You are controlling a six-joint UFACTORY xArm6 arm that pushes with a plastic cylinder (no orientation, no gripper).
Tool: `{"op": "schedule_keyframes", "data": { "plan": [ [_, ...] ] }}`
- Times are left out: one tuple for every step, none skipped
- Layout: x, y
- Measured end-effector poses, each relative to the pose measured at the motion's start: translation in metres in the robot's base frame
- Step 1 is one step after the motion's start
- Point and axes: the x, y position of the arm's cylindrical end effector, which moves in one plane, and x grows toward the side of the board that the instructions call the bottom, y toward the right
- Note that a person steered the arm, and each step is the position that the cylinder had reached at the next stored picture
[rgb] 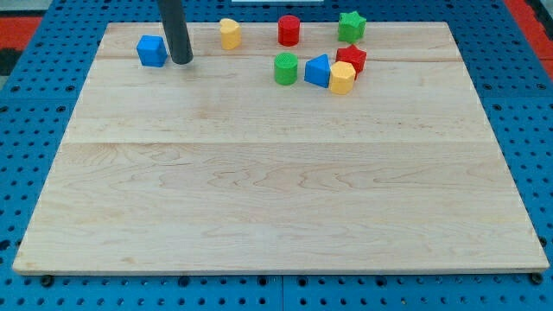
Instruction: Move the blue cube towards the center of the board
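Now | pale wooden board (276, 199) on blue pegboard (26, 130) | my tip (181, 61) just right of blue cube (152, 51) | tool: no jaws, a plain rod

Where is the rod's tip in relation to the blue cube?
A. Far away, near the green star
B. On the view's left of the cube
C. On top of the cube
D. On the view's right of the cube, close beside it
D: my tip stands just to the view's right of the blue cube, near the board's top left; whether they touch I cannot tell.
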Motion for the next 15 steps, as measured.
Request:
{"op": "schedule_keyframes", "data": {
  "plan": [
    [0.006,0.000],
    [0.010,0.001],
    [0.018,0.011],
    [0.034,0.019],
    [0.034,-0.001],
    [0.032,-0.047],
    [0.024,-0.087],
    [0.004,-0.111],
    [-0.023,-0.144],
    [-0.036,-0.109],
    [-0.028,-0.053],
    [0.015,-0.024],
    [0.062,0.003],
    [0.080,0.032],
    [0.111,0.076]
  ]
}}
